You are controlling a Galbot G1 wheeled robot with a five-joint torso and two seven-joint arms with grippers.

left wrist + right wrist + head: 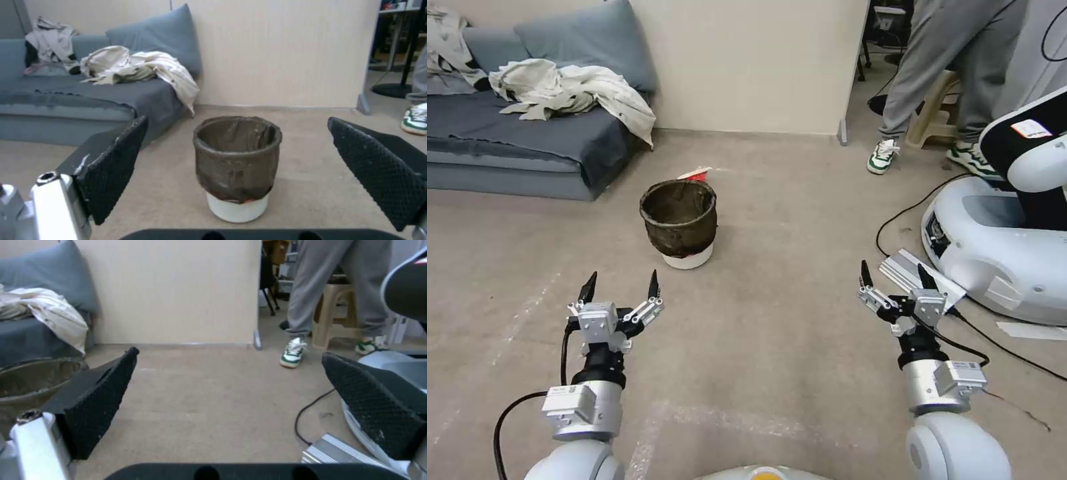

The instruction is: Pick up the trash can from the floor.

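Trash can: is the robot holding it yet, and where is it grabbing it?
No, nothing is held. The trash can stands alone on the floor. The left gripper and the right gripper are both open, short of it.

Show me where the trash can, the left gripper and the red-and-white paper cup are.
trash can (237, 156): left wrist view, on the bag-covered side wall.
left gripper (620, 288): head view, midway between its open fingertips.
paper cup (695, 175): head view, on its red part, behind the can.
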